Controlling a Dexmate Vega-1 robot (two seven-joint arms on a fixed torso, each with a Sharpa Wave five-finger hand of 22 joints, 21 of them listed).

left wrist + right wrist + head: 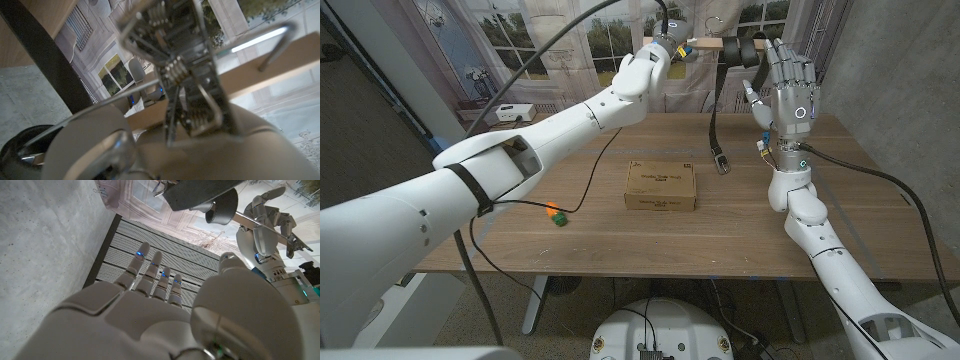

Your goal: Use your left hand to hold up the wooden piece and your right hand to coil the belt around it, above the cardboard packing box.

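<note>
My left hand is raised high at the far side of the counter, fingers clamped on one end of the wooden piece. I hold it roughly level so the bar stays free of the counter and there is open space around it for winding.

The belt is partly coiled: a dark roll sits on the bar near its far end, and the loose tail hangs straight down, its buckle end dangling low over the far part of the counter. In the right wrist view the roll shows near the top edge, apart from my fingers.

My right hand stands upright beside that roll, fingers spread apart, holding nothing. Judgement: it is between wraps and placed to reach the hanging tail.

The cardboard box lies closed mid-counter. The bar looks to sit beyond it, not directly over it, though from this angle I cannot tell for sure. A small orange and green object lies left of the box.
</note>
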